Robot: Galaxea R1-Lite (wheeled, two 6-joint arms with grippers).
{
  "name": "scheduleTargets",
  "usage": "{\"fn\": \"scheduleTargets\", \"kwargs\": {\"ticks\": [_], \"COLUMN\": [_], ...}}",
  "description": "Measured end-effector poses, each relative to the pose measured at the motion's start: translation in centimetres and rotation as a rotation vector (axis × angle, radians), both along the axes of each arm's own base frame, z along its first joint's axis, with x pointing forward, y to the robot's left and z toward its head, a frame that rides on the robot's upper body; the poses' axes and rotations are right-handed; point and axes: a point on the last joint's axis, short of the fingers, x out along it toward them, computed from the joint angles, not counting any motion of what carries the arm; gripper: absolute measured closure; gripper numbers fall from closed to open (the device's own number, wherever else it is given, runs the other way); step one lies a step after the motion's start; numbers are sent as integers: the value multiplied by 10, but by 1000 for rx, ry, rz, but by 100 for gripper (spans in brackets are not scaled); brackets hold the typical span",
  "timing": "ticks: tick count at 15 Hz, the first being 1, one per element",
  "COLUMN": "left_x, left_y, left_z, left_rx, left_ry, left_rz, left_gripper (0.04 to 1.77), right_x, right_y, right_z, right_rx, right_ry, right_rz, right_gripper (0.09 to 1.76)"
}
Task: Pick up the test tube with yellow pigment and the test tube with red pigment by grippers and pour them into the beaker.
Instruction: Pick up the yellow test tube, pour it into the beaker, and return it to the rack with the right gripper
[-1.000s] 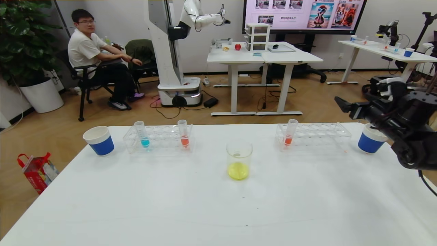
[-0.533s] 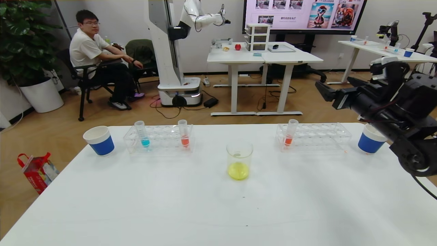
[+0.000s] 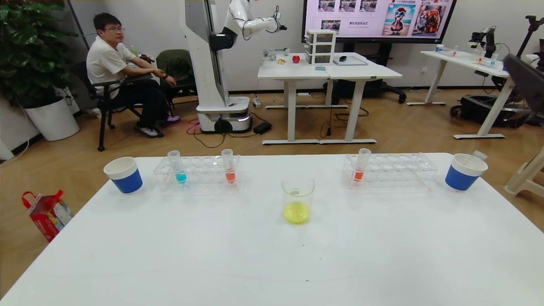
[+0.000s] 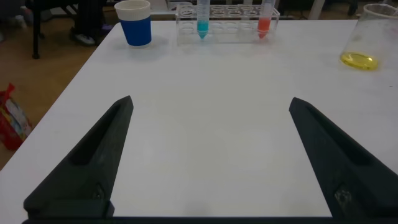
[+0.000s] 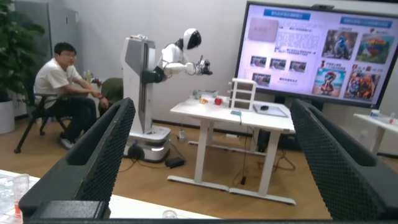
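The beaker stands mid-table with yellow liquid in its bottom; it also shows in the left wrist view. One test tube with red pigment stands in the left rack beside a blue-liquid tube. The other red tube stands in the right rack. No tube with yellow pigment is in view. My left gripper is open and empty over bare table near the front. My right gripper is open and empty, raised and facing the room; only a dark part of that arm shows at the head view's right edge.
Blue paper cups stand at the far left and far right; a clear object pokes out of the right one. Two clear racks line the table's far edge. A seated person and other tables are beyond.
My right arm has risen from over the right blue cup and swung away to the right, almost leaving the head view. Tubes, beaker and cups have not moved.
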Motion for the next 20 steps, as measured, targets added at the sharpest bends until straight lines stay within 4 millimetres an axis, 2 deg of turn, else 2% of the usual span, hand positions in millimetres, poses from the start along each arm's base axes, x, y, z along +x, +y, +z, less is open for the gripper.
{"fn": "scheduleTargets", "kwargs": {"ticks": [2,5,10,12,14,16,20], "left_x": [0,0,0,0,0,0,0], "left_y": [0,0,0,0,0,0,0], "left_z": [0,0,0,0,0,0,0], "left_rx": [0,0,0,0,0,0,0], "left_ry": [0,0,0,0,0,0,0], "left_rz": [0,0,0,0,0,0,0], "left_gripper": [6,6,6,6,6,6,6], "right_x": [-43,-99,-174,-196,-205,-200,-188], "right_y": [-5,-11,-11,-11,-12,-12,-13], "right_z": [-1,-17,-67,-92,-116,-145,-200], "right_rx": [-15,-26,-49,-83,-102,-103,-113], "right_ry": [-66,-130,-79,-34,-19,49,477], "right_rz": [-30,-79,-104,-113,-116,-124,-156], "right_gripper": [11,11,11,11,11,11,11]}}
